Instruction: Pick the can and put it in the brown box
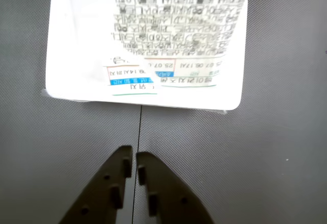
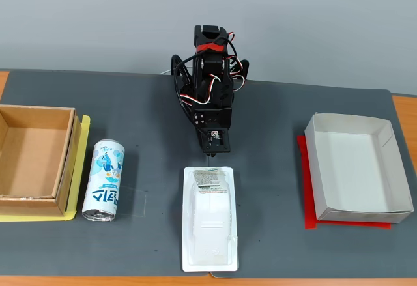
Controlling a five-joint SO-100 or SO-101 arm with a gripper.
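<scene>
The can (image 2: 104,180) is white with a light-blue cartoon figure and blue lettering. It lies on its side on the dark mat, just right of the brown box (image 2: 69,152), which stands open and empty at the left edge on a yellow sheet. My gripper (image 2: 210,158) hangs at the middle of the table, well right of the can, pointing down at the mat. In the wrist view my gripper (image 1: 134,153) is shut and empty, its fingertips almost touching. The can and the brown box are out of the wrist view.
A white plastic blister package (image 2: 210,217) lies just in front of the gripper, and its printed label fills the top of the wrist view (image 1: 148,40). A white rectangular paper box (image 2: 319,169) stands on a red sheet at the right.
</scene>
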